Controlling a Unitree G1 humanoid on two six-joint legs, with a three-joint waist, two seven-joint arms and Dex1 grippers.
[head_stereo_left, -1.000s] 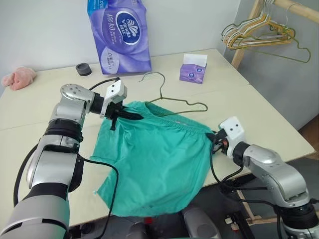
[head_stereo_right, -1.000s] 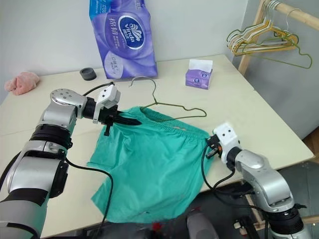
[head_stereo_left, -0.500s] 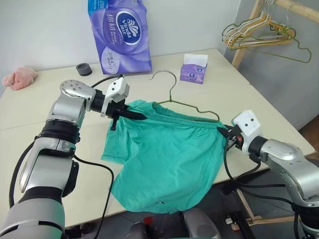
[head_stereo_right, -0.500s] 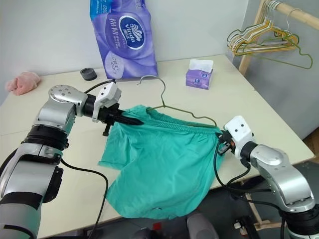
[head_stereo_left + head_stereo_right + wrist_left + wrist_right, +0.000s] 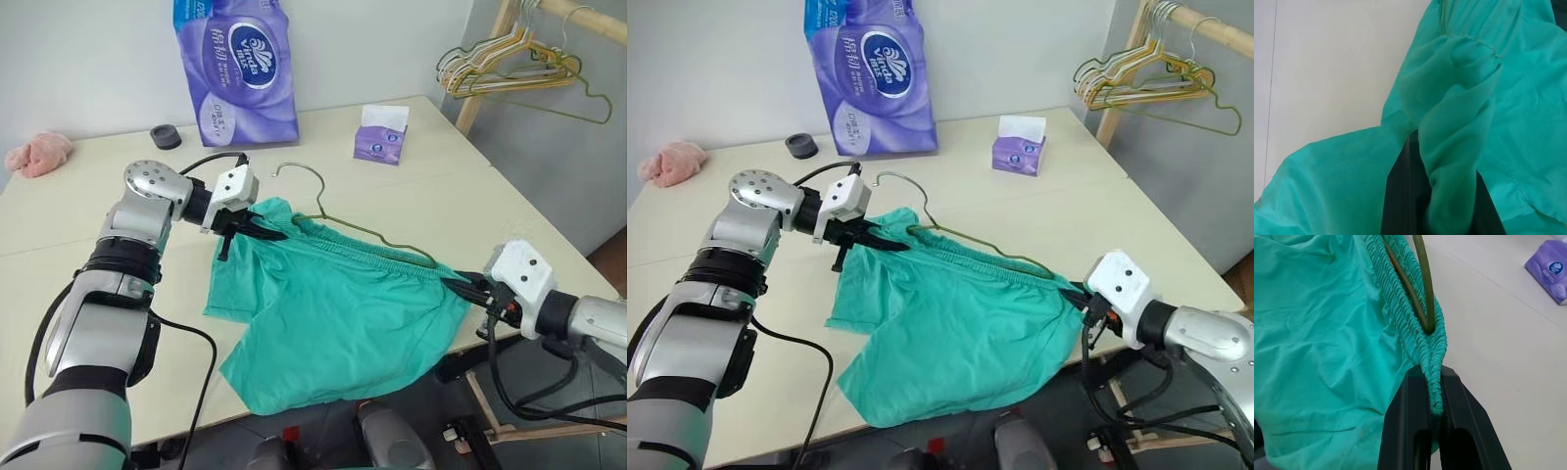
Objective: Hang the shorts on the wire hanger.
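Shorts: the shorts (image 5: pixel 333 313) are stretching between both arms, draping over the table (image 5: pixel 460 211) edge.
Left tool: the left tool (image 5: pixel 263 231) is pinching one waistband end.
Right tool: the right tool (image 5: pixel 468 288) is pinching the other end.
Hanger: the wire hanger (image 5: pixel 345 220) is sitting inside the waistband.
Risk: hard pulling could slip the fabric or drag the hanger out.

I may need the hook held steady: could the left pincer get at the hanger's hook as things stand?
Probably not right away: the left pincer is shut on the shorts at one waistband end. The wire hanger hook sits close beside it with bare table around, so only the grip blocks it.
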